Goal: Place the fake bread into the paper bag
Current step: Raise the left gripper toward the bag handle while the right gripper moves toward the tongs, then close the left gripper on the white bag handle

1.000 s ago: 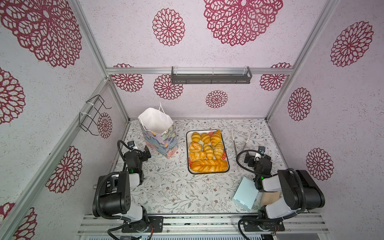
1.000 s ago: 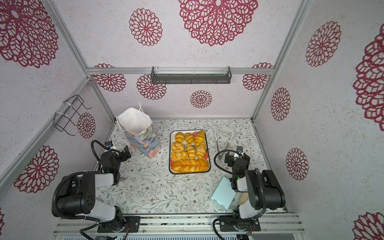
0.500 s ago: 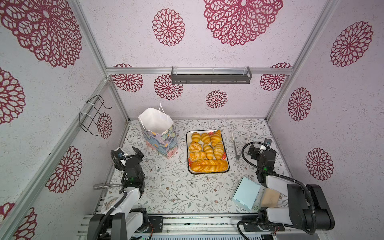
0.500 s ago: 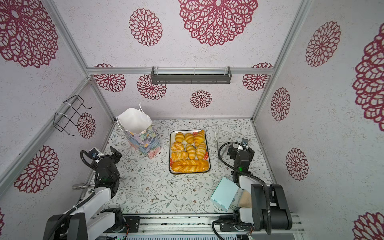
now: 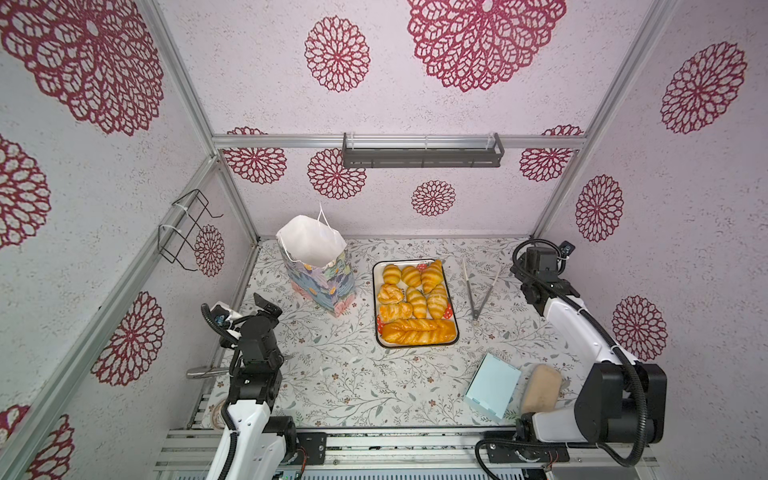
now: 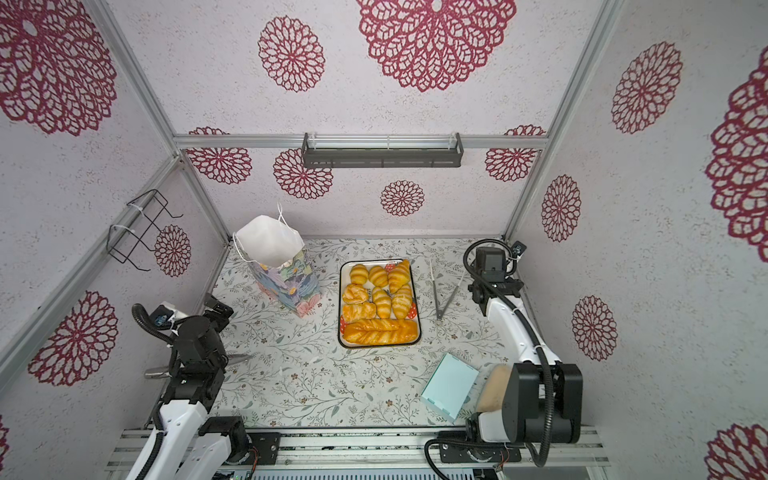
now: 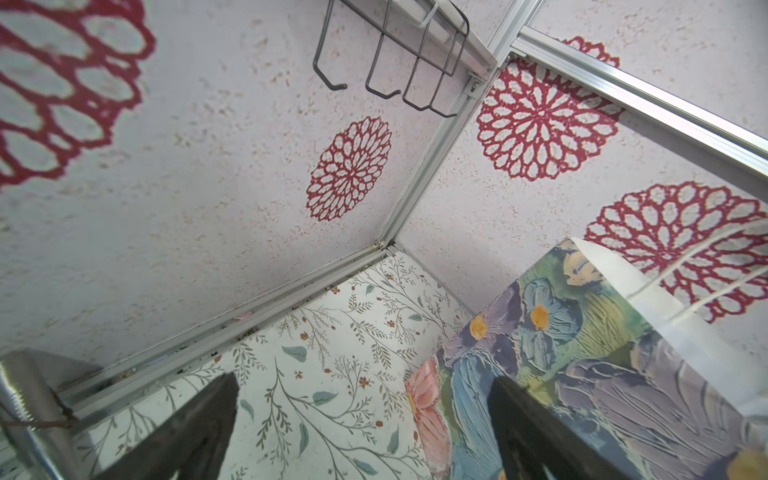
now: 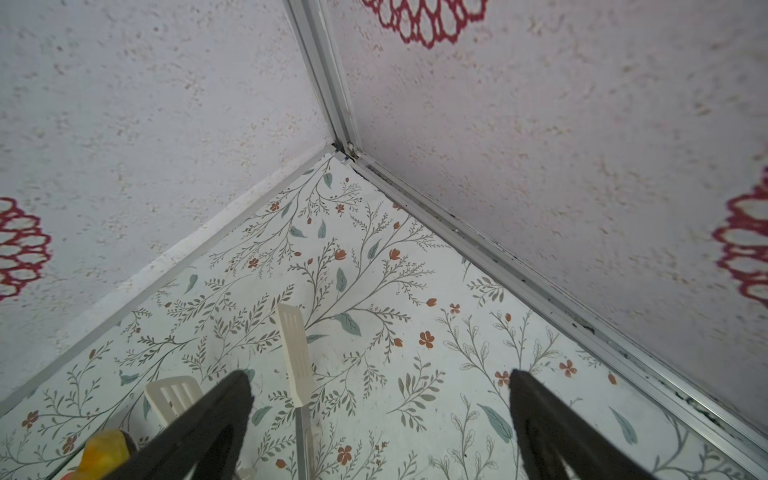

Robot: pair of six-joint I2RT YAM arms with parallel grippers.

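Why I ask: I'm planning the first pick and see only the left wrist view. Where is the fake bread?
Observer: The fake bread lies on a tray, right of the paper bag in both top views.
Operator: Anything bagged yet?
Observer: The bag's visible white inside shows none.
Operator: Right gripper free?
Observer: The right gripper is open, empty, near tongs lying beside the tray.

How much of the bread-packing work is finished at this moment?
Nothing looks done: the fake bread all lies on the tray, and the paper bag shows only white inside. Nothing is in hand: the left gripper and right gripper are open and empty. Every piece is left to move.
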